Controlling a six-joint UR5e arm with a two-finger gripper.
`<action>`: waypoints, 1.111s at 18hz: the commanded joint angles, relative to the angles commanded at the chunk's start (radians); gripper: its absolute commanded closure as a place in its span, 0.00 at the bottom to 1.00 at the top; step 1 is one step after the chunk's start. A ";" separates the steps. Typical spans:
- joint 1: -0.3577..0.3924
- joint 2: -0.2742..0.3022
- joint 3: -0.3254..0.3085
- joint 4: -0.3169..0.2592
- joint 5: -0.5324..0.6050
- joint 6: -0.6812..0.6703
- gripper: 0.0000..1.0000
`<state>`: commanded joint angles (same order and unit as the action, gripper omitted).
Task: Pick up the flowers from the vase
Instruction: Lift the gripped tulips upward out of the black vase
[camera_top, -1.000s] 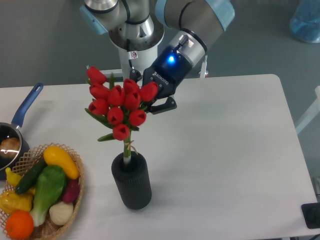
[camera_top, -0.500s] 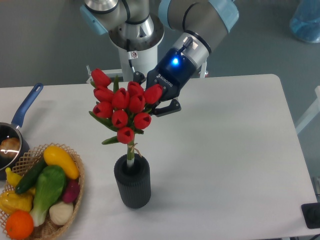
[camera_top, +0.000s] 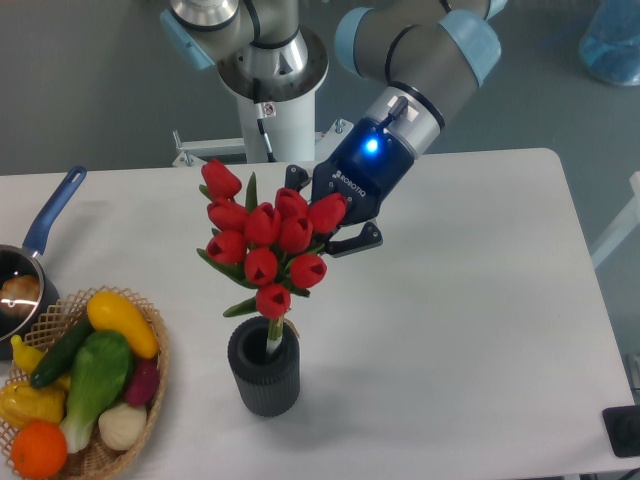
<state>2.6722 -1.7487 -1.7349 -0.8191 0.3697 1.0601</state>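
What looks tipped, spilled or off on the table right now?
Nothing spilled or toppled. The vase stands upright. The flowers lean right out of its mouth, because the pincer grips the bunch, stem end still inside the vase.

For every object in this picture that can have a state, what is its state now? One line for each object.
gripper: shut on the flowers, at the back of the bunch
flowers: held, tilted, stem tip inside the vase mouth
vase: upright on the table, mouth open
wicker basket: full of vegetables
saucepan: on the table, something inside, no lid
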 joint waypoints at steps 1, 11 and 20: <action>0.000 0.002 0.011 0.000 -0.002 -0.017 1.00; 0.008 0.054 0.075 0.000 -0.012 -0.215 1.00; 0.141 0.075 0.078 0.002 -0.005 -0.229 1.00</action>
<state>2.8130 -1.6736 -1.6567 -0.8176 0.3651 0.8314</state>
